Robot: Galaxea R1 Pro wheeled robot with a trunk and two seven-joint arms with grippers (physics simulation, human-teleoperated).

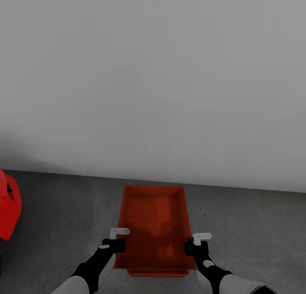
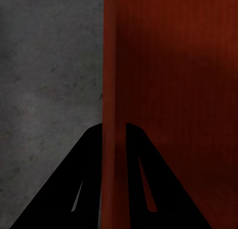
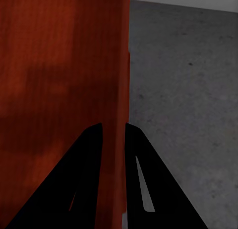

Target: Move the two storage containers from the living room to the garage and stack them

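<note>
One orange-red storage container (image 1: 155,226) lies lengthwise in front of me in the garage, over the dark grey concrete floor (image 1: 255,226), close to the pale wall. My left gripper (image 1: 114,243) is shut on its left side wall, and my right gripper (image 1: 196,245) is shut on its right side wall. The left wrist view has that thin wall (image 2: 111,80) pinched between the black fingers (image 2: 84,164). In the right wrist view the wall (image 3: 116,65) likewise runs between the fingers (image 3: 139,159). A narrow orange-red strip (image 1: 157,274) shows below the container's near edge; I cannot tell whether it is the second container.
A plain pale grey wall (image 1: 153,73) rises just beyond the container's far end. Part of a red car (image 1: 8,209) juts in at the left edge. Bare concrete lies to the right of the container and between it and the car.
</note>
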